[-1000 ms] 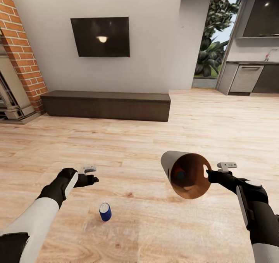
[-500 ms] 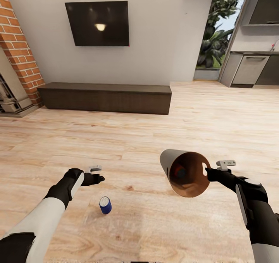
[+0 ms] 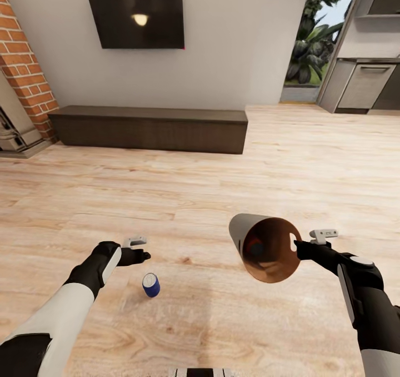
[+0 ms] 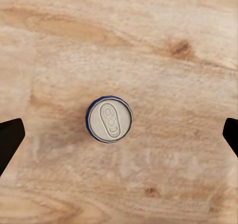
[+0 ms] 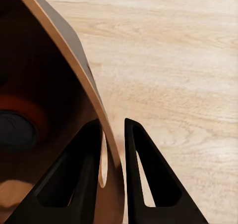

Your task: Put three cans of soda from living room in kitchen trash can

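Note:
A dark blue can of soda (image 3: 150, 284) stands upright on the living room's plank floor. In the left wrist view its silver top (image 4: 110, 119) sits between my spread fingertips (image 4: 10, 140). My left gripper (image 3: 139, 249) hovers open just above and behind the can, apart from it. My right gripper (image 3: 297, 249) is shut on the rim of the grey trash can (image 3: 241, 229), which hangs tipped on its side with its coppery mouth toward me. An orange can (image 3: 255, 248) lies inside it. Seen from the right wrist, the fingers (image 5: 79, 179) pinch the bin wall (image 5: 74, 60).
A low dark bench (image 3: 150, 128) runs along the white wall under a television (image 3: 133, 10). Brick fireplace (image 3: 22, 71) at the left. Kitchen cabinets (image 3: 366, 82) and a doorway with plants (image 3: 311, 43) lie at the back right. Open wood floor lies between.
The whole view has shifted as the camera moved, with the bench and wall nearer. My left gripper now stands closer to the blue can. The bin stays held as before.

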`<state>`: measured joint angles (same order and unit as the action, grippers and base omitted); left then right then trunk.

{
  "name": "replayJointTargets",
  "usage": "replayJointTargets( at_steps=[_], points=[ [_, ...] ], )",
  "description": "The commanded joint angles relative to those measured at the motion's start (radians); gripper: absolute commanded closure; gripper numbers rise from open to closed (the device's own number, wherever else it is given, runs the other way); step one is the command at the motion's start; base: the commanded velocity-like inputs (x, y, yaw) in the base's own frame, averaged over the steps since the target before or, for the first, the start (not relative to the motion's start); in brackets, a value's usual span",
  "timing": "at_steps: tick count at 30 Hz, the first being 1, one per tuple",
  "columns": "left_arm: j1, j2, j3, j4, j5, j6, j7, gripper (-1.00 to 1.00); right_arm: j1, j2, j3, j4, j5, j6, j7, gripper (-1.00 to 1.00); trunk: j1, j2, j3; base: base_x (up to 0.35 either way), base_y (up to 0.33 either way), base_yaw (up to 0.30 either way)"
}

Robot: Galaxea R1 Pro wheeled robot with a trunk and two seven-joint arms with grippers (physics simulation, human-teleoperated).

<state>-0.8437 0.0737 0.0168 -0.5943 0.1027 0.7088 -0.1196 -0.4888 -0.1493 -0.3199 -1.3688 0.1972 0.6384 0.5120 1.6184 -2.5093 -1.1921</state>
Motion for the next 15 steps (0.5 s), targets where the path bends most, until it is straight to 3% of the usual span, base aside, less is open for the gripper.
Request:
replayJointTargets(
  at_steps=[1,8,15],
  points=[
    [0.000,0.000,0.000,0.000,0.000,0.000,0.000,-1.00,-0.001,0.000,0.000,-0.001,-0.018,0.003,0.003,1.00,0.000,0.000,-0.004,0.000,0.000,0.000],
    [0.001,0.000,0.000,0.000,0.000,-0.009,0.000,-1.00,0.000,0.000,0.002,-0.001,-0.018,0.003,0.003,1.00,0.003,-0.002,-0.031,0.000,0.000,0.000],
    [0.001,0.000,0.000,-0.003,0.000,-0.012,0.000,-1.00,0.002,0.001,0.013,-0.001,-0.018,0.003,0.003,1.00,0.003,-0.002,-0.031,0.000,0.000,0.000]
  ],
)
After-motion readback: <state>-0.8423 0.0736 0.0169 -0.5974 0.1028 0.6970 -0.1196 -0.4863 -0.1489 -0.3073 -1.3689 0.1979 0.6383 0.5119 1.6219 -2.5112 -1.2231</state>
